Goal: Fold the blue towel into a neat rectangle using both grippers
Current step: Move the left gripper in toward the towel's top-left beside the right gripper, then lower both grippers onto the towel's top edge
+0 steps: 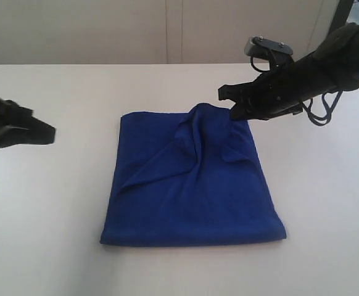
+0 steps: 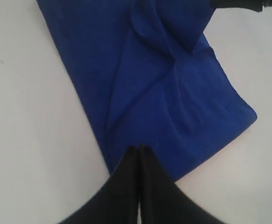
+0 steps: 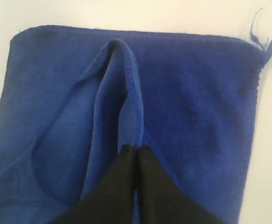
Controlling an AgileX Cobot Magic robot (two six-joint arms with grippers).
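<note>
The blue towel point(image 1: 192, 185) lies on the table as a rough square, with a raised ridge running up to its far right corner. There my right gripper point(image 1: 232, 112) is shut on the towel's lifted fold. In the right wrist view the hemmed ridge of the towel point(image 3: 196, 102) runs straight into the closed tips of the right gripper point(image 3: 137, 148). My left gripper point(image 1: 51, 132) hovers to the left, apart from the cloth, shut with nothing in it. In the left wrist view the left gripper point(image 2: 139, 148) points at the towel point(image 2: 173, 93).
The white table point(image 1: 56, 216) stretches all round the towel, with a pale wall behind its far edge. Loose blue threads point(image 3: 262, 42) stick out at one towel corner. Black cables point(image 1: 320, 111) hang under the right arm.
</note>
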